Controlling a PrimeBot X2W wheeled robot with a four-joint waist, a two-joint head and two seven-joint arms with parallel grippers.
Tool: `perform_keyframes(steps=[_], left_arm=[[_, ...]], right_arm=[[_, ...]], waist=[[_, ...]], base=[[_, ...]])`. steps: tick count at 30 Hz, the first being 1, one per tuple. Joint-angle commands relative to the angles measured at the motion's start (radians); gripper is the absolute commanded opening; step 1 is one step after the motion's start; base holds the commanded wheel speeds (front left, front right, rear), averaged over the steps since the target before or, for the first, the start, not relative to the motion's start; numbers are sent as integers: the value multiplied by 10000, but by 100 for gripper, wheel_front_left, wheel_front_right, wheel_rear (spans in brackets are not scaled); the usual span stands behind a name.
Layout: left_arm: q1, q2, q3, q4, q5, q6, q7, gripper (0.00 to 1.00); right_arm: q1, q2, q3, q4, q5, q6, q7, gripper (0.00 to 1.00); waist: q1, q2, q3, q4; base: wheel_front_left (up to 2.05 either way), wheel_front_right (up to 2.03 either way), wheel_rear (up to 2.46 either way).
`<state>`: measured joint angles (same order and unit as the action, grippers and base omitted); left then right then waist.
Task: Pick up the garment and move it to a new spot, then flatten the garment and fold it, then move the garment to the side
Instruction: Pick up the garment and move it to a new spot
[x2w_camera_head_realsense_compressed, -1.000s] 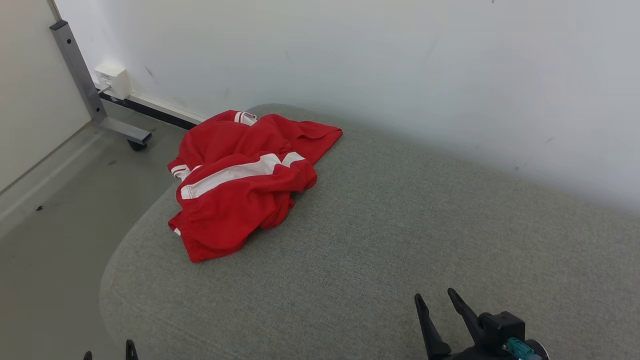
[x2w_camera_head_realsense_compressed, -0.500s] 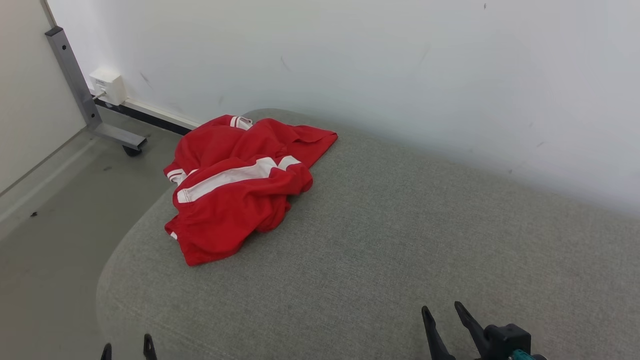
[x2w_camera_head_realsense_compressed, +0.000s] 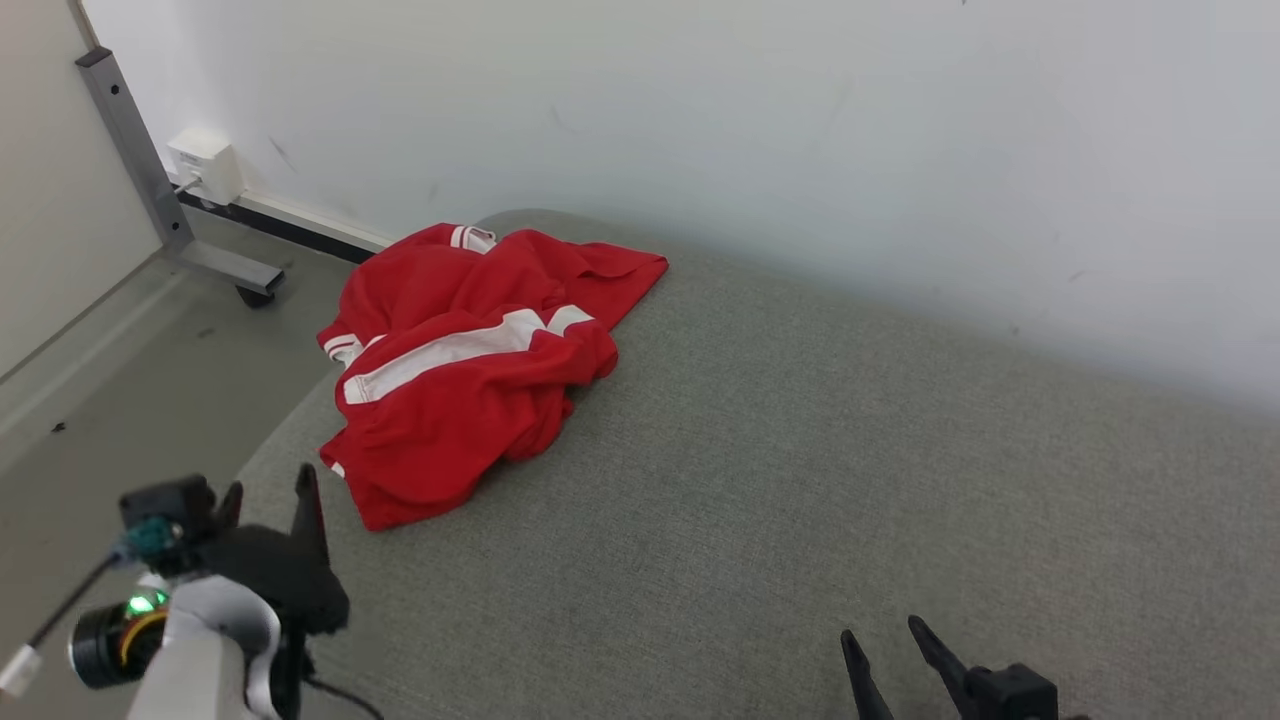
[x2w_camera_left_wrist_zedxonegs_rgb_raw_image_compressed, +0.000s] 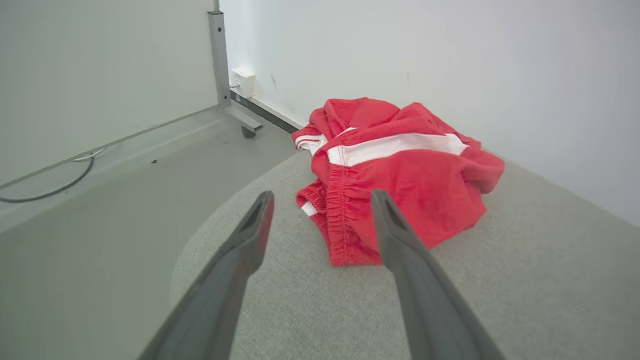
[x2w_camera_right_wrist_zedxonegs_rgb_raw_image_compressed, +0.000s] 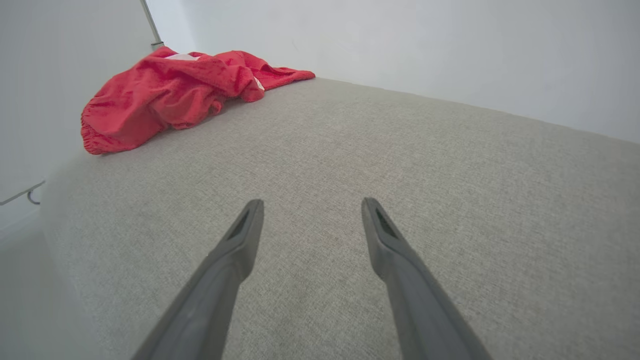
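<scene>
At the far left a grey metal post with a wheeled foot (x2w_camera_head_realsense_compressed: 130, 150) stands on the grey floor (x2w_camera_head_realsense_compressed: 100, 400). A small white wall box (x2w_camera_head_realsense_compressed: 205, 165) is fixed just beside it, low on the white wall (x2w_camera_head_realsense_compressed: 800, 150). In the left wrist view a thin black cable (x2w_camera_left_wrist_zedxonegs_rgb_raw_image_compressed: 60, 187) lies on the floor along the side wall.

The left hand (x2w_camera_head_realsense_compressed: 270, 482) hangs over the rounded near-left corner of the grey woven-fabric padded worktop (x2w_camera_head_realsense_compressed: 800, 480). Its two long dark fingers are spread apart with nothing between them. They point towards the crumpled red garment with white stripes (x2w_camera_head_realsense_compressed: 470, 400), near its closest edge but apart from it in the head view. In the left wrist view the same hand (x2w_camera_left_wrist_zedxonegs_rgb_raw_image_compressed: 322, 195) frames the garment's gathered red hem (x2w_camera_left_wrist_zedxonegs_rgb_raw_image_compressed: 345, 225), and the right finger overlaps the cloth in the picture.

The garment lies bunched in a heap on the far left corner of the worktop, close to the wall, and its left side reaches the worktop's left edge. One broad white stripe runs across its top, and striped cuffs show at its left and far sides.

To the right the worktop is bare grey fabric. The right hand (x2w_camera_head_realsense_compressed: 882, 630) sits at the lower right above it, fingers apart and holding nothing, well apart from the garment. In the right wrist view that hand (x2w_camera_right_wrist_zedxonegs_rgb_raw_image_compressed: 312, 202) points across the fabric, with the garment (x2w_camera_right_wrist_zedxonegs_rgb_raw_image_compressed: 165, 105) at the upper left.
</scene>
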<state>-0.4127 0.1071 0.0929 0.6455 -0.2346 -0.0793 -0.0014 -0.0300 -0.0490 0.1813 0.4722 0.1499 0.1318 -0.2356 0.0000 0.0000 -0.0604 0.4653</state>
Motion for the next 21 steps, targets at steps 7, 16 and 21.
perform_keyframes(steps=[7, 16, 21], left_arm=[[-2354, 138, 874, 1107, -1336, -37, 886, 100], [-3504, 385, 969, 2026, -1774, -177, 1155, 100], [-3901, 622, 916, 2826, -1751, -47, 1153, 100]], right_arm=[[-418, -718, 85, -1687, -541, -21, 976, 100], [-192, -1342, -159, -3884, -614, -21, 1878, 100], [23, -1481, -229, -4862, -597, -21, 2261, 100]], waist=[[0, 0, 2257, -1905], [0, 0, 3628, -2590], [0, 0, 4083, -2933]], base=[[0, 0, 0], [0, 0, 0], [0, 0, 0]])
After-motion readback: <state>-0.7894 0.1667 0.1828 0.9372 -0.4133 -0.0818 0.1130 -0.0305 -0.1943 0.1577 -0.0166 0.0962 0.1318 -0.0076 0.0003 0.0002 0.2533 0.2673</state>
